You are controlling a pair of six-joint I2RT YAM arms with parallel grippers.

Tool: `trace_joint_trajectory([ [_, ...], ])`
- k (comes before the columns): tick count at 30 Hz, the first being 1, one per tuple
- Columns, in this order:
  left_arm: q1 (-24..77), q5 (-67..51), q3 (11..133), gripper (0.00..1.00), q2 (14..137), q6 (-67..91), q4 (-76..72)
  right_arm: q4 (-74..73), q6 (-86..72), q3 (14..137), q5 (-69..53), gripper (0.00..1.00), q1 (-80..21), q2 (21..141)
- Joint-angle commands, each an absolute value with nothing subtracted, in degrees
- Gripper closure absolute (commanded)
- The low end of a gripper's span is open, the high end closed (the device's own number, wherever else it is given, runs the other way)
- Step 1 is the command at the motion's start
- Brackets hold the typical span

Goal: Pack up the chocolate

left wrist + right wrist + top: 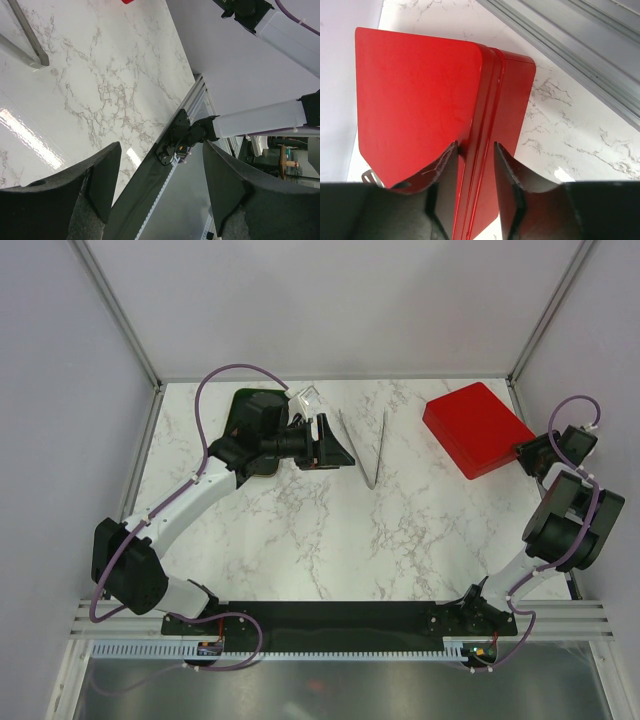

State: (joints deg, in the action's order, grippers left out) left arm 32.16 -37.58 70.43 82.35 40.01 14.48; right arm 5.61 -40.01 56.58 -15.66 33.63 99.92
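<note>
In the top view, the red box [475,430] lies with its lid on at the far right of the table [330,530], and the right claw [528,452] is at its near right corner. The left claw [335,445] hangs well apart on the other side, just beside the metal tongs [371,478]. No chocolate shows here or in the two other views, so I judge it is either inside the red box or outside the pictures. In the left wrist view, the left claw [161,150] is wide open with nothing between its jaws, and the tongs [30,42] lie on the table, apart from it. If this arm comes down carelessly, a finger may push the tongs away instead of taking them. In the right wrist view, the right claw [476,150] stands around the raised rim of the red box [415,95], one finger on the lid side and one on the wall side. Whether it really presses the rim I cannot tell, because the contact is too near the camera. Here is the main danger, I think: with so little rim between the jaws, a pull may let the box slip out, or tip it so that its contents fall out.
</note>
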Motion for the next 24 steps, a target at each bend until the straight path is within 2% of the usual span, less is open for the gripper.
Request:
trace_joint_trajectory([
  [1, 31.82, -38.14, 70.66, 0.26, 82.09, 40.08, 13.45, -5.36, -36.21, 55.54, -11.33, 0.53, 34.19, 101.52],
  [2, 31.82, -38.06, 70.58, 0.26, 82.0, 39.99, 13.45, -5.1, -36.12, 55.89, -11.77, 0.46, 34.19, 101.17],
  [4, 31.82, -37.97, 70.58, 0.26, 81.91, 39.99, 13.45, -5.01, -36.12, 56.68, -12.04, 0.42, 33.84, 100.29],
  [24, 31.55, -38.32, 70.66, 0.26, 81.56, 40.08, 13.27, 1.04, -42.1, 58.27, -16.61, 0.38, 31.2, 100.28],
])
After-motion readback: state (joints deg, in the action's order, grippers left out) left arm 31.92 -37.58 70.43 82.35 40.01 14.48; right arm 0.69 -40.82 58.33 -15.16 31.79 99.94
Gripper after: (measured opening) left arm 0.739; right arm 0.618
